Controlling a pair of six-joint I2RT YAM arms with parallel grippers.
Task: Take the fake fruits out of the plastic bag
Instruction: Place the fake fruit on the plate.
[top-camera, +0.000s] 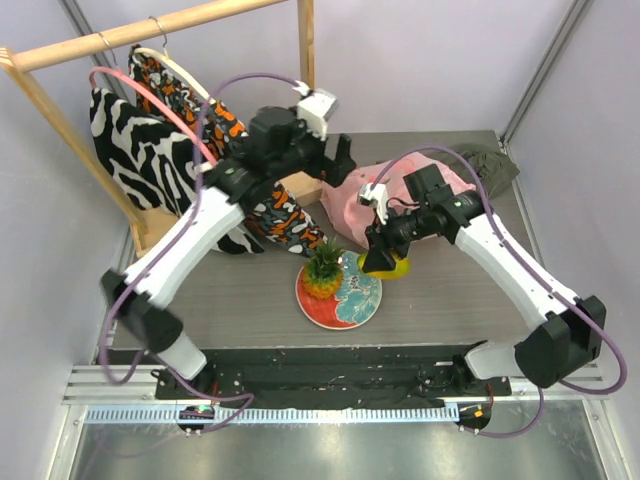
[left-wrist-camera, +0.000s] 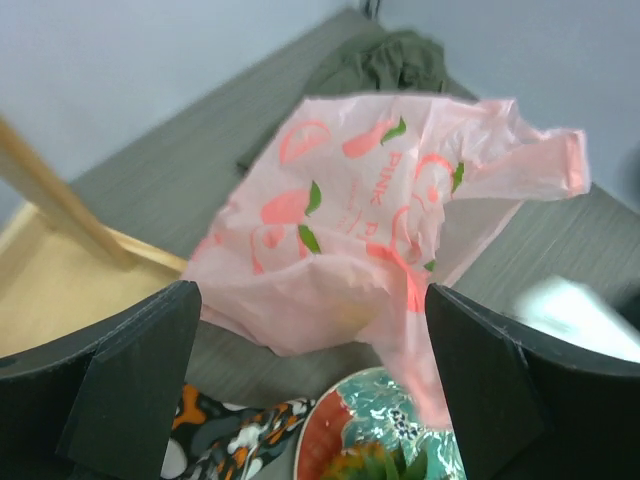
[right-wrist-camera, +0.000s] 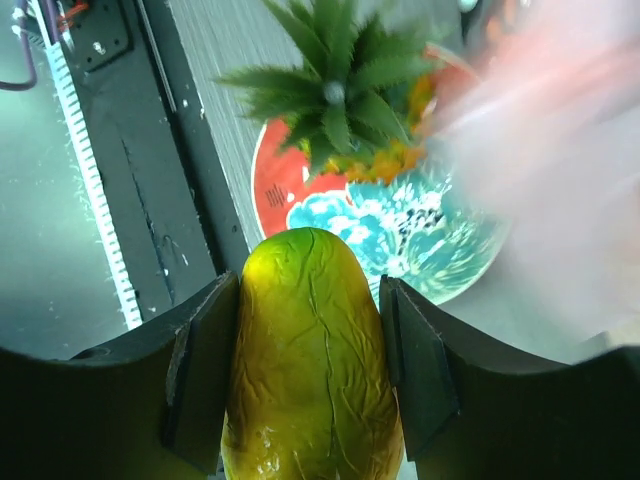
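Note:
The pink plastic bag (top-camera: 385, 195) printed with peaches lies crumpled at the back of the table, and also shows in the left wrist view (left-wrist-camera: 380, 220). My left gripper (top-camera: 340, 158) hovers beside the bag's left edge, open and empty (left-wrist-camera: 312, 330), with the bag ahead of its fingers. My right gripper (top-camera: 385, 262) is shut on the yellow mango (right-wrist-camera: 310, 360), holding it at the right rim of the plate (top-camera: 345, 300). The mango also shows in the top view (top-camera: 398, 268). The orange pineapple (top-camera: 322, 270) with a green crown stands on the plate (right-wrist-camera: 400, 235). Other fruits are hidden.
An olive-green cloth (top-camera: 490, 165) lies behind the bag at the back right. A wooden rack (top-camera: 150, 30) with zebra-print and orange-patterned cloths (top-camera: 150, 150) stands at the back left. A black strip runs along the table's near edge (top-camera: 330, 365).

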